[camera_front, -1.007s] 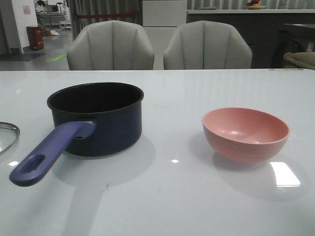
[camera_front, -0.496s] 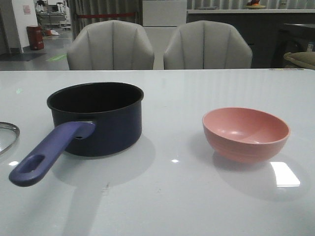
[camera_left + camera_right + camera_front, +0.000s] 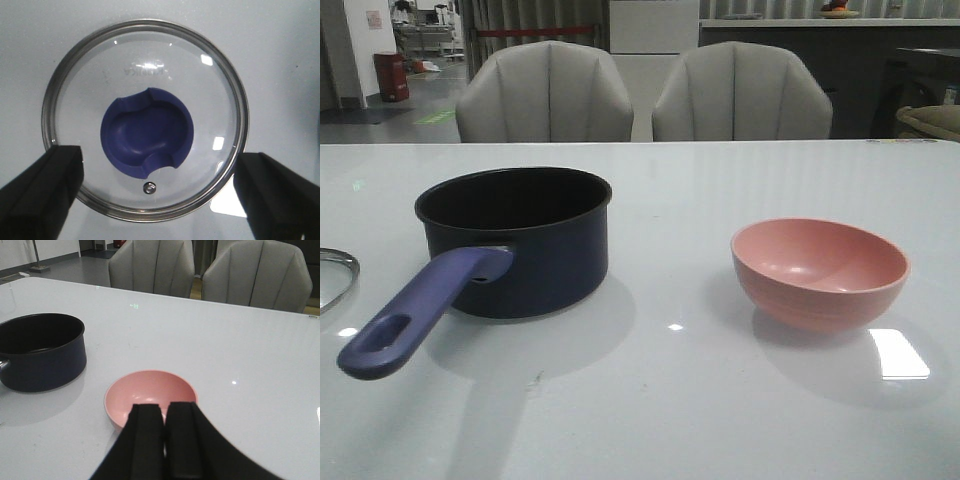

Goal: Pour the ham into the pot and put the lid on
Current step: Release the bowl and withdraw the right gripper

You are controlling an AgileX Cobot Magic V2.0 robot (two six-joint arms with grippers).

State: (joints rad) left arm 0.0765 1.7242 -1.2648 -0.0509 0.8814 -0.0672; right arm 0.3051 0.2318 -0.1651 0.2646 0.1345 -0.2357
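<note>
The dark navy pot point(image 3: 535, 260) stands left of centre on the white table, its blue-purple handle point(image 3: 415, 315) pointing to the front left. It also shows in the right wrist view point(image 3: 42, 357). The glass lid point(image 3: 145, 65) with its blue-purple knob point(image 3: 147, 132) lies flat on the table. My left gripper point(image 3: 160, 200) hangs above it, open, fingers wide apart on either side of the rim. Only the lid's edge point(image 3: 335, 272) shows in the front view. My right gripper point(image 3: 165, 412) is shut and empty, near the pink bowl point(image 3: 150, 390). No ham shows anywhere.
The pink bowl point(image 3: 818, 272) stands right of centre and looks empty. Two grey chairs point(image 3: 545, 95) stand behind the table's far edge. Neither arm shows in the front view.
</note>
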